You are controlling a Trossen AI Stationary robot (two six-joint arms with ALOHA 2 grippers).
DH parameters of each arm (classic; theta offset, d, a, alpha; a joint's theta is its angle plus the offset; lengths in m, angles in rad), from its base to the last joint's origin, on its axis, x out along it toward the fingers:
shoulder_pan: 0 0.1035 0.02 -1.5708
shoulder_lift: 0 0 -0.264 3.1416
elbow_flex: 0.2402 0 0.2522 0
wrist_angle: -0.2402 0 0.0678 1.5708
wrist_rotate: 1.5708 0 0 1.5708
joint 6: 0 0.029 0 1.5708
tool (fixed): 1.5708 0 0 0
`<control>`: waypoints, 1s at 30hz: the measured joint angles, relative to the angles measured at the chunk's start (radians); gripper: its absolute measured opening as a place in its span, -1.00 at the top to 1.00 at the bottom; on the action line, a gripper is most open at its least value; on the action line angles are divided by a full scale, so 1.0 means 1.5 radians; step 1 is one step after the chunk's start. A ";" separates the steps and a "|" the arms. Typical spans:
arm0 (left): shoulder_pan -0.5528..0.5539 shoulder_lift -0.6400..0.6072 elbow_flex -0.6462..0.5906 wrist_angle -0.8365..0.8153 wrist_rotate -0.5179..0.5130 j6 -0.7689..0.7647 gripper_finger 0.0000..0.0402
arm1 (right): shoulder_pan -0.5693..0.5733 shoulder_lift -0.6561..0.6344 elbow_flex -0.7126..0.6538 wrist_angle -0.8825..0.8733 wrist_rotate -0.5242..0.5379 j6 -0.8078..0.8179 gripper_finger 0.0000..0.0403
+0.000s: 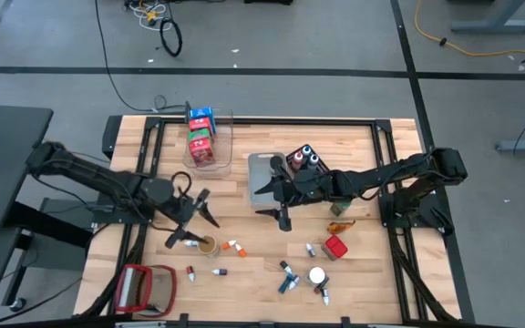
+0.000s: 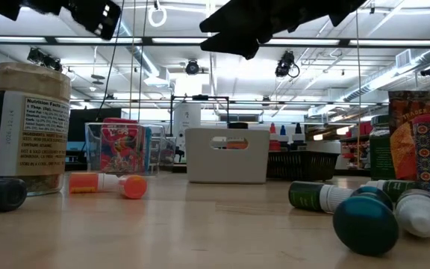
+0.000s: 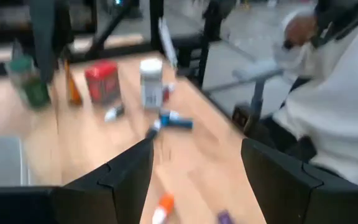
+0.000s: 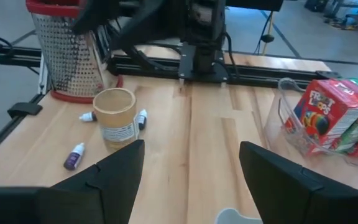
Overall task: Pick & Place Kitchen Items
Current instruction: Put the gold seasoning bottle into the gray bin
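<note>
Wooden surface (image 1: 262, 173) holds many little kitchen items (image 1: 308, 269), mostly scattered along the lower middle of the high view. Small cartons (image 1: 200, 135) sit in a clear bin (image 1: 224, 146) at the upper left. Left gripper (image 1: 192, 219) hangs above a brown jar (image 1: 209, 245), jaws open and empty. Right gripper (image 1: 276, 200) hangs mid-frame beside a grey bin (image 1: 261, 164), jaws wide and empty.

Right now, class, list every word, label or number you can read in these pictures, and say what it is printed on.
"Nutrition Facts": on the label of the brown jar.
"Froot Loops": on the red cereal box in the clear bin.
Smaller print on the jar label: too small to read.
Labels on the little bottles: unreadable.
</note>
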 joint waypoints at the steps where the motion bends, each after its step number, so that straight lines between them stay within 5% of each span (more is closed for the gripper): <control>1: -0.006 0.003 -0.001 -0.003 -0.009 -0.003 -0.28 | 0.000 0.000 0.000 0.000 0.000 0.004 -0.36; 8: -0.012 0.061 -0.001 0.002 -0.080 -0.012 -0.52 | 0.000 0.000 0.000 -0.005 -0.002 0.050 -0.36; 13: -0.018 0.112 -0.001 -0.004 -0.017 0.007 -0.65 | 0.000 0.000 0.000 -0.005 -0.002 0.086 -0.36; 19: -0.040 0.165 -0.001 -0.060 0.016 0.011 -0.66 | 0.000 0.000 0.000 -0.004 -0.002 0.107 -0.36; 30: -0.061 0.244 -0.001 -0.084 -0.049 0.053 -0.63 | 0.000 0.000 0.000 -0.004 0.028 0.110 -0.36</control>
